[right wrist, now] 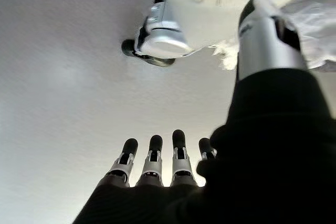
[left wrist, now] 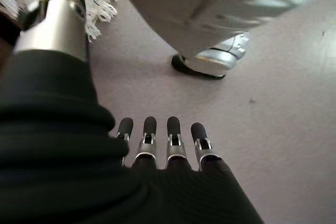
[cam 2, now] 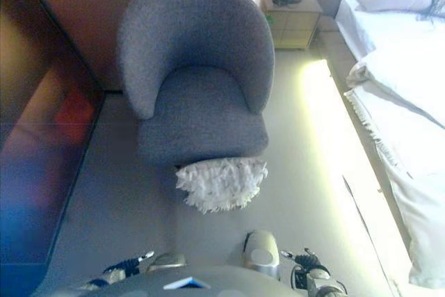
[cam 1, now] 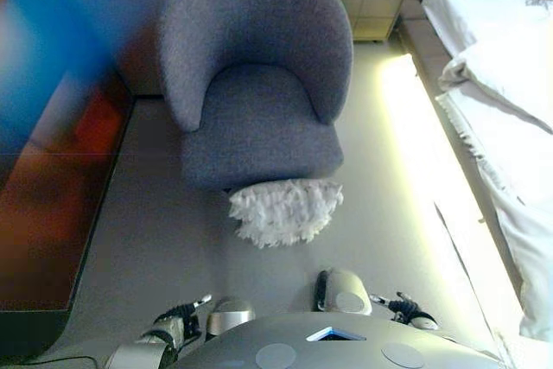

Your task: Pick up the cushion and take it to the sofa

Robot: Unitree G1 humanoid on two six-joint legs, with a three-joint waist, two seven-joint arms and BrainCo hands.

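The fluffy white cushion (cam 1: 285, 210) sat on the floor (cam 1: 155, 239) mid-frame, right against the grey armchair's (cam 1: 255, 84) front edge. Left hand (left wrist: 157, 153) and right hand (right wrist: 157, 166) hung low at the bottom, fingers straight, holding nothing.

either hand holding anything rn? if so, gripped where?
Nothing held. Left hand and right hand are both open over bare floor. The cushion lies untouched on the floor against the armchair.

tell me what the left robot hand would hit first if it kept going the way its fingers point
Most likely the bare floor. The left robot hand hangs open with straight fingers aimed at the floor, nothing in between. The fringed cushion lies off to the side of that line, though depth is hard to judge.
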